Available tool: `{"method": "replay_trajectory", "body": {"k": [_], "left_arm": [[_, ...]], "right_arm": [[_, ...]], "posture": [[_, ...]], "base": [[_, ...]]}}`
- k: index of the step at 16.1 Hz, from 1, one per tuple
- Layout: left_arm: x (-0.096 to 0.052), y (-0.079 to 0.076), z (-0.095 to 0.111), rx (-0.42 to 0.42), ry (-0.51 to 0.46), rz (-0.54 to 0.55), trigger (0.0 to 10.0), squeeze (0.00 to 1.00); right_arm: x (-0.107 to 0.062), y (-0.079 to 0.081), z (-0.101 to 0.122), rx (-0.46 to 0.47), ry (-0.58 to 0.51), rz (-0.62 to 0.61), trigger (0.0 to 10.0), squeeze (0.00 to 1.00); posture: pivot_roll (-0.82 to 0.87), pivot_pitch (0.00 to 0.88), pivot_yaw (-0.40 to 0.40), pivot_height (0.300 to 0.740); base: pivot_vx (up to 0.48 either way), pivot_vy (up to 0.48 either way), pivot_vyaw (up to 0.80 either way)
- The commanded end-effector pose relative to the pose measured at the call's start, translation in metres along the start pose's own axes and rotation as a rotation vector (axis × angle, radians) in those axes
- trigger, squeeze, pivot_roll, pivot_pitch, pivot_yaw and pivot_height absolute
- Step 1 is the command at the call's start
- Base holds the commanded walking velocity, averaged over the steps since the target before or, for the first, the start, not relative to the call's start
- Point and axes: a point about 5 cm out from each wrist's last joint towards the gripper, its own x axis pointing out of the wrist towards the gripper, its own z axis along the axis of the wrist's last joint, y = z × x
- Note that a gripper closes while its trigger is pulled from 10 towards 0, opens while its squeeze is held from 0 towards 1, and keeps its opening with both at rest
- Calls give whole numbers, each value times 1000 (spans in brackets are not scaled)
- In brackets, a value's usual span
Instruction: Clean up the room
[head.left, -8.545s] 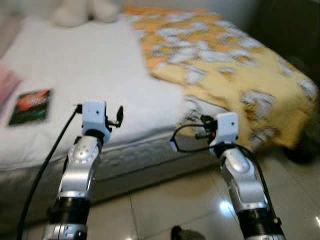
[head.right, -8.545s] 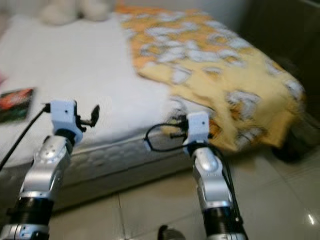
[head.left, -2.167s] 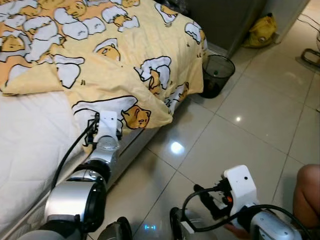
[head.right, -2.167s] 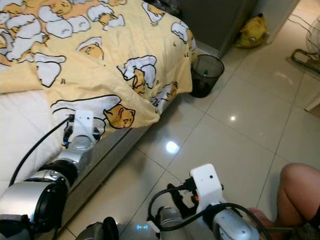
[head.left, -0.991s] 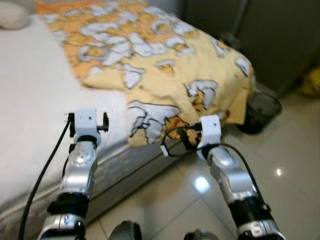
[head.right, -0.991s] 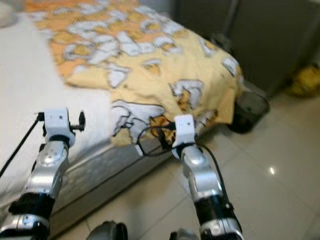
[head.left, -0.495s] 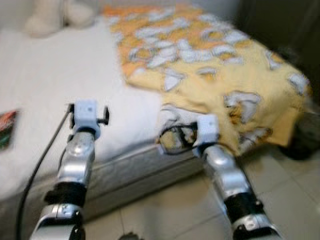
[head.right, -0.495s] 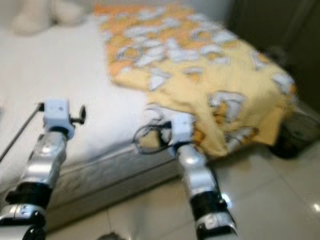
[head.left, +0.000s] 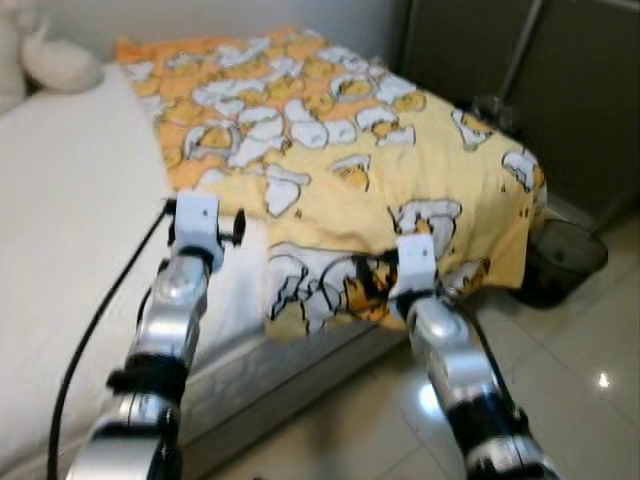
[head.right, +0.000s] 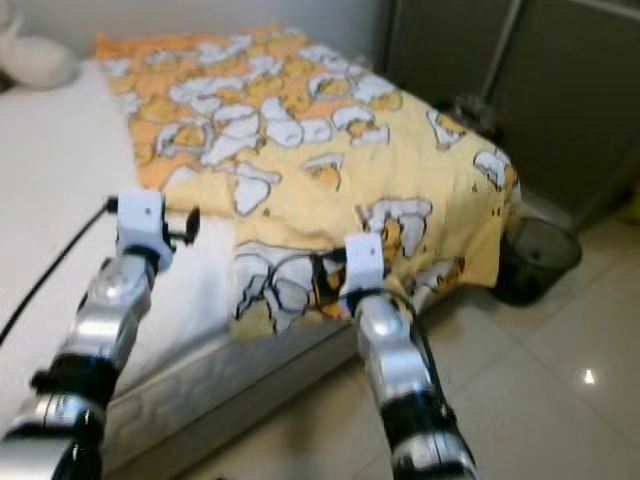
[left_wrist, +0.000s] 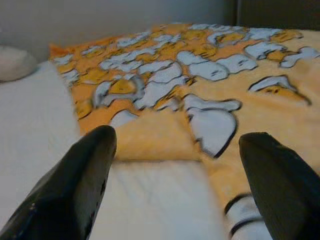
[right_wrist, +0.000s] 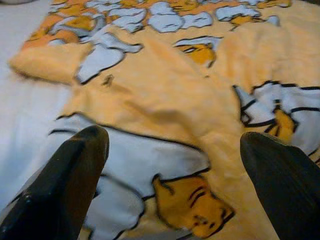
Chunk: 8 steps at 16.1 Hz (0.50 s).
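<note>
In the eye views, both silver arms are seen reaching forward toward a bed covered with a white sheet. The left gripper is held over the white sheet, and just to its right the folded edge of a yellow blanket printed with white and orange cartoon figures is found. The right gripper is held at the hanging front edge of that blanket, where it drapes over the side of the bed toward the tiled floor. Well to the right of the right gripper, a dark mesh waste bin is seen standing on the floor beside the blanket's draped corner, in front of a dark cabinet. Far beyond the left gripper, at the head of the bed, a pale soft toy is partly seen. In the left wrist view, the two black fingers are seen spread wide apart with nothing between them; ahead of them lie the white sheet and the folded blanket edge. In the right wrist view, the fingers are likewise spread wide and nothing is gripped; the blanket's printed surface lies directly ahead and below them, with a strip of white sheet to one side.
</note>
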Motion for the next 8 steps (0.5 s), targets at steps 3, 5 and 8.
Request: {"method": "replay_trajectory", "body": {"k": [3, 5, 8], "left_arm": [[14, -1, -12, 8, 137, 58, 10000, 0], [16, -1, -30, 38, 298, 82, 10000, 0], [8, -22, -57, -38, 512, 18, 10000, 0]], "right_arm": [[-2, -8, 4, -15, -20, -23, 10000, 0], [-4, -7, 4, -14, -15, -16, 10000, 0], [-15, -7, 2, -3, 1, -18, 10000, 0]], "posture": [[-179, 0, 42, 740], [-192, 0, 45, 740], [-288, 18, 66, 740]], "base": [[480, 0, 0], [184, 0, 0], [0, 0, 0]]}}
